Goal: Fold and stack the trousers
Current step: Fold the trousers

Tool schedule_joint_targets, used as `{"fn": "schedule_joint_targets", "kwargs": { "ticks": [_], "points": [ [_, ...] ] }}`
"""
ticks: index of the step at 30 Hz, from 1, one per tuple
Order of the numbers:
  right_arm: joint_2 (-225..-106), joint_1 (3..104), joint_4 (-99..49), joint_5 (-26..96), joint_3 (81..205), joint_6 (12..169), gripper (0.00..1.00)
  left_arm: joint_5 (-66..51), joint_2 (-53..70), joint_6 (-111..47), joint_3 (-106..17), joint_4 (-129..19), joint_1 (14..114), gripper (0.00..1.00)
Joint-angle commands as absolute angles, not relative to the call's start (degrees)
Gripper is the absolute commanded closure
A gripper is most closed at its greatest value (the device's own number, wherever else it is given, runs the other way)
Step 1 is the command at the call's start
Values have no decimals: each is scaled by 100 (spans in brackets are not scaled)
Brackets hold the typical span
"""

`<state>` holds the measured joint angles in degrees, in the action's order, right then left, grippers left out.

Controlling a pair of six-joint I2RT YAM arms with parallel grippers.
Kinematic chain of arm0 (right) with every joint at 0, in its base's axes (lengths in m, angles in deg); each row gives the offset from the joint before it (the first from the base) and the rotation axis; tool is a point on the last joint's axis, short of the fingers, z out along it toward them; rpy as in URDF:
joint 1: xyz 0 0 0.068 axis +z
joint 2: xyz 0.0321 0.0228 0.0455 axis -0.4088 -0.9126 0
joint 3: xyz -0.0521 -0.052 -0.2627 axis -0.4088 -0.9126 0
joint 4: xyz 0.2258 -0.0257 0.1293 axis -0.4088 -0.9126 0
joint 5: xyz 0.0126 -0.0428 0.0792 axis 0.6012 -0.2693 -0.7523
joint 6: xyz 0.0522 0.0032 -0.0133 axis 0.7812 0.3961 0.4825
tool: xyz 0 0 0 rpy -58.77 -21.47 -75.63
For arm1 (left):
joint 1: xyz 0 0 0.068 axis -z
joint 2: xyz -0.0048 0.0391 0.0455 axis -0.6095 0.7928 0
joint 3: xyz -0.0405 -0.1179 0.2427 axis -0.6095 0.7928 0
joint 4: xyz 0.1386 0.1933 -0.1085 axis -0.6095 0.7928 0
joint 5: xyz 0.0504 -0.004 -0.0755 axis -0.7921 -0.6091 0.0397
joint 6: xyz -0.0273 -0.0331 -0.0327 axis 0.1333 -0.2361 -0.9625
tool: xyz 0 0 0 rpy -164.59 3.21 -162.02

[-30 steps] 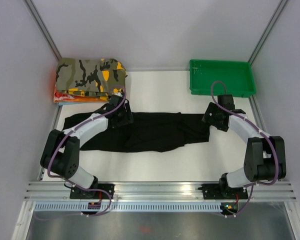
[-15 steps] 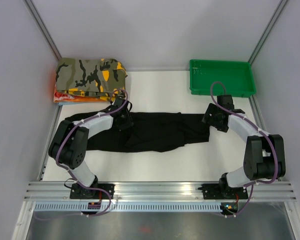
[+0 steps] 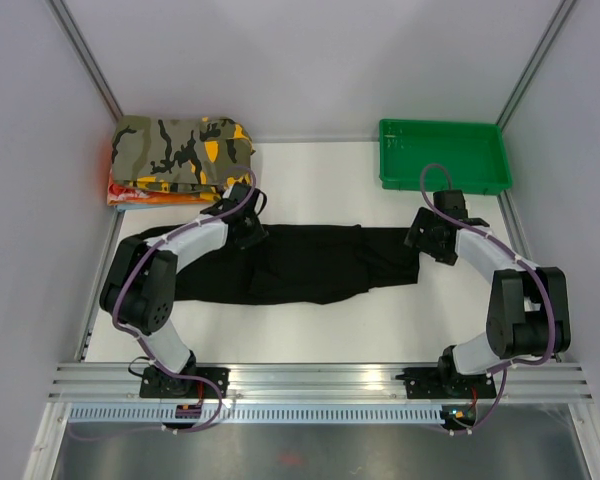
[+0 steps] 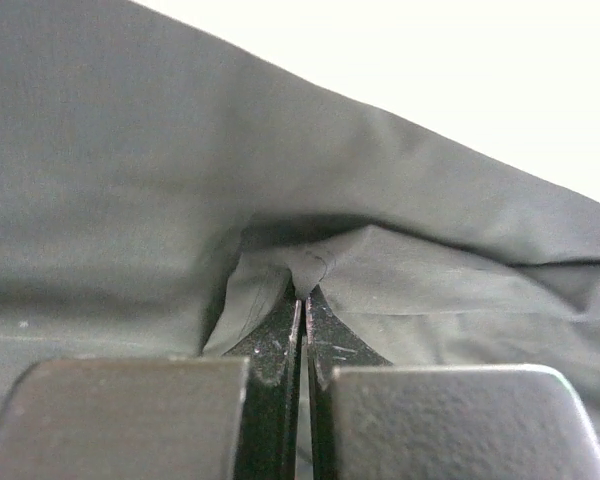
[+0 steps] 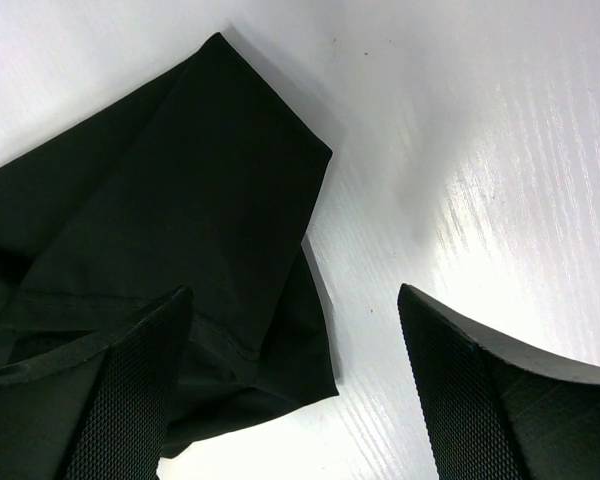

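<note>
Trousers [image 3: 300,262]: lying stretched left–right, cuff end pointing right
Left gripper [image 4: 303,292]: clenching a trouser fold
Right gripper [image 5: 290,300]: hovering spread wide, grasping nothing

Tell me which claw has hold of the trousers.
The left claw, shut tight on a pinched fold of the black trousers along their far edge. The right claw hangs open over the trousers' end, gripping nothing.

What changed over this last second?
The left end effector edged toward the far side and pinched shut on a fold of the trousers. The right end effector stayed open over their other end; camouflage garment and green tray unmoved.
</note>
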<state>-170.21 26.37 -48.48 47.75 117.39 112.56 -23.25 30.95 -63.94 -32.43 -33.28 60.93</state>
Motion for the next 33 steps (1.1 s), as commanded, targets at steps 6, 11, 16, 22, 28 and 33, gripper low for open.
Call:
{"fn": "schedule_joint_targets", "kwargs": {
  "ticks": [6, 11, 16, 22, 28, 33],
  "points": [
    [-17050, 2624, -4759, 4862, 11817, 11255, 10, -2594, 3337, -6760, -4134, -3097, 5979, 97],
    [-17033, 2615, -4689, 4906, 11800, 11281, 10, -2656, 3532, -7007, -4257, -2860, 5874, 66],
    [-17252, 2624, -4478, 4924, 11905, 11369, 11, -2893, 2978, -6989, -3959, -2692, 5874, 7],
    [-17621, 2624, -4135, 4572, 12046, 11562, 21, -2718, 2006, -6533, -3644, -2508, 5874, 0],
    [-17780, 2624, -3766, 4317, 11914, 11817, 45, -2271, 1134, -6216, -2975, -2464, 5882, 0],
    [-17569, 2624, -3871, 4545, 11923, 11844, 92, -1892, 904, -6303, -2142, -2648, 6040, 2]
  ]
}}
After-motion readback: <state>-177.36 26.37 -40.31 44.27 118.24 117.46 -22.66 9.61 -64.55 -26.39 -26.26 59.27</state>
